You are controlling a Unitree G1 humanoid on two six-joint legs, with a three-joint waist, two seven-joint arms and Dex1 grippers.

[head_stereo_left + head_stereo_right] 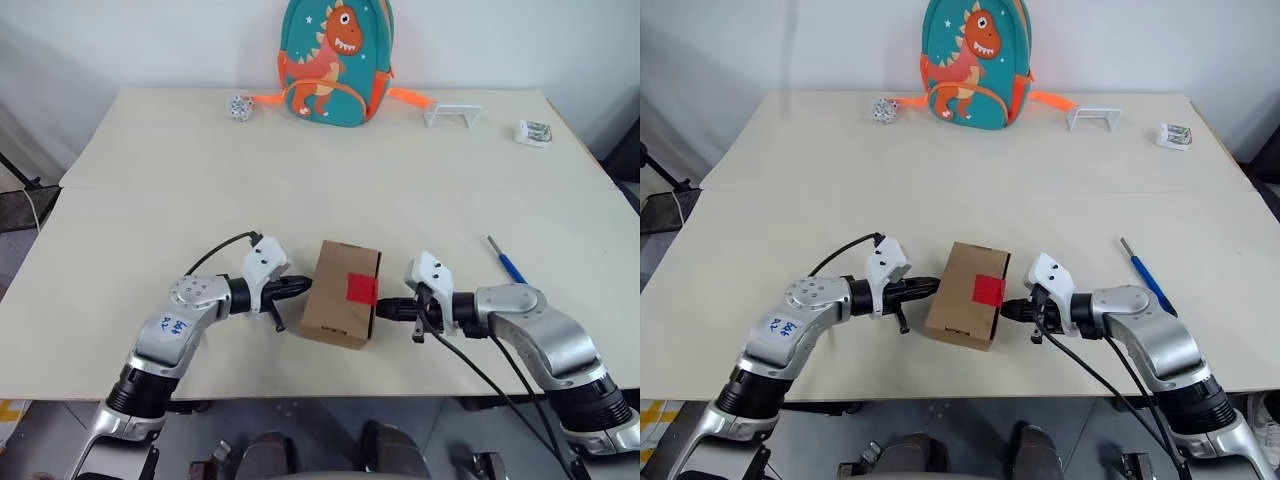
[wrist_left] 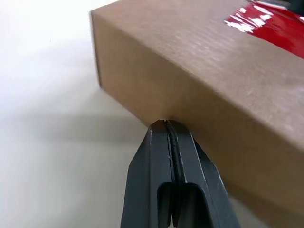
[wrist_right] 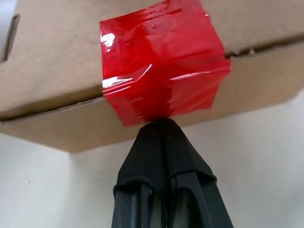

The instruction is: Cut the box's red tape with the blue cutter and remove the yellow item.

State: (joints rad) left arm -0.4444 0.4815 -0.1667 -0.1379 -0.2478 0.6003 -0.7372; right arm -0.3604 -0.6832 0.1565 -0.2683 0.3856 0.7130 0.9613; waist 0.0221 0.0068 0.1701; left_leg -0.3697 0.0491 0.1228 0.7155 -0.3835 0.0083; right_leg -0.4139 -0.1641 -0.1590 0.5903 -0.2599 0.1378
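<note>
Box: you have the box (image 1: pixel 342 293) near the front edge of the tabletop (image 1: pixel 150 200), matte brown cardboard, sharp-cornered.
Tape: glossy, wrinkled red tape (image 3: pixel 161 85) folds over its flap seam, uncut.
Left gripper (image 2: pixel 165 126): fingers pressed together, tips against the box's plain side.
Right gripper (image 3: pixel 159 124): fingers together, tips at the taped side.
Cutter: slim blue cutter (image 1: pixel 510 261) lies well apart, toward the right edge.
Risk: squeeze unevenly and the light box may pivot or slide.

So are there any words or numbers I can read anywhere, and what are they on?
No text can be read for sure.
Blue handwriting on the left arm's silver shell: too blurred to read.
Box, red tape, dinosaur backpack: no words, only a dinosaur picture and stars on the backpack.
</note>
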